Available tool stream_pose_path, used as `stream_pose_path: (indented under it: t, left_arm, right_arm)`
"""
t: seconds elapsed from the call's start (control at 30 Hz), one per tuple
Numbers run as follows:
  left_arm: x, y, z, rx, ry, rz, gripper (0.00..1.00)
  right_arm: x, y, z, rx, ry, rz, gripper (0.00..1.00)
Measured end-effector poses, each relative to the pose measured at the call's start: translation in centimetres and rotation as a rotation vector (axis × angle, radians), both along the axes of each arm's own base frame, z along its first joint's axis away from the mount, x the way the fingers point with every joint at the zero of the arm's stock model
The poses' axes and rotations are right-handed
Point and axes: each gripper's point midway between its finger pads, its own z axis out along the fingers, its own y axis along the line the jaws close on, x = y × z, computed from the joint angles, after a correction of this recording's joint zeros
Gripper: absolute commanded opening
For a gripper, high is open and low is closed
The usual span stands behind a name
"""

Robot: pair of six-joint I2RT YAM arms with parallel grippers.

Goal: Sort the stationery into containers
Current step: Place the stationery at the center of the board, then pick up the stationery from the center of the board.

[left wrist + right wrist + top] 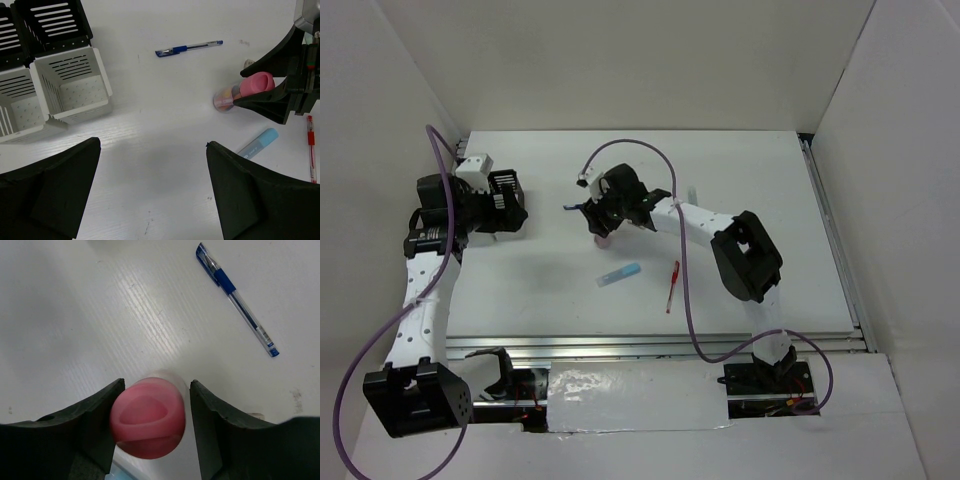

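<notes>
Pink marker (147, 425) in right end effector (156, 385); blue pen (235, 295) near

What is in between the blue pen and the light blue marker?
A pink marker, sitting between the right gripper's fingers. The left wrist view shows it in the gap from the blue pen to the light-blue marker.

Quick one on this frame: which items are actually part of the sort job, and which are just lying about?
Job:
- pink marker, between the right gripper fingers
- blue pen
- red pen
- light-blue marker
- slotted bins

Lying about:
- purple cables
- silver tape strip
</notes>
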Motion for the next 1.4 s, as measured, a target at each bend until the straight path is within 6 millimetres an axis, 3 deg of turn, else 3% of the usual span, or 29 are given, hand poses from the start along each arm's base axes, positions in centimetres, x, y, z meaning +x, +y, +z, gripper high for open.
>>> stream_pose_path:
  t: [0.23,0.27,0.3,0.37,0.47,0.63,0.7,0.8,0.9,1.07,1.17,1.27,1.4]
  left_arm:
    - [0.3,-0.2,-0.2,-0.001,-0.018,-0.009,0.99]
    - [0.1,-0.2,-0.5,-0.004,-0.014,-0.012,0.99]
    - [0.0,-0.3,-0.8,-0.006,-0.007,-0.015,0.99]
    - [-0.3,-0.5,-1.4,-0.010,0.003,-0.021,0.99]
    - [-0.9,-0.9,-1.7,-0.012,-0.001,-0.041,0.99]
    - [-1.7,-2.9,-2.3,0.004,-0.025,-0.134,0.99]
    - [-1.8,-4.6,-3.2,0.003,-0.021,-0.198,0.99]
    - [-2.0,-7.1,-5.1,0.012,0.007,-0.292,0.99]
    - [-2.0,-9.7,-6.8,0.029,0.038,-0.390,0.99]
    - [-0.8,-13.0,-9.2,0.046,0.078,-0.483,0.96]
    - [0.3,-14.7,-10.4,0.051,0.100,-0.519,0.95]
    - [1.8,-15.9,-11.3,0.053,0.107,-0.531,0.95]
    - [4.1,-17.4,-11.6,0.035,0.096,-0.524,0.94]
  right_arm:
    - [0.0,-0.2,-0.2,-0.002,0.009,-0.020,0.78]
    - [0.0,-0.2,-0.1,0.001,0.010,-0.021,0.85]
    - [-0.1,-0.2,0.1,0.004,0.013,-0.023,0.99]
    - [-0.4,-0.1,0.8,0.016,0.022,-0.025,1.00]
    - [-1.1,0.0,3.2,0.055,0.022,-0.022,1.00]
    - [-2.3,-1.1,10.7,0.174,-0.026,-0.030,1.00]
    - [-2.9,-2.6,13.8,0.222,-0.048,-0.045,1.00]
    - [-1.9,-6.1,17.9,0.288,-0.088,-0.114,1.00]
    - [0.5,-11.3,19.6,0.321,-0.103,-0.234,1.00]
    - [3.5,-20.5,17.3,0.287,-0.054,-0.455,1.00]
    - [3.8,-24.4,15.4,0.266,-0.008,-0.552,1.00]
    - [3.3,-26.7,14.6,0.265,0.019,-0.613,1.00]
    - [2.4,-28.2,15.1,0.279,0.014,-0.650,1.00]
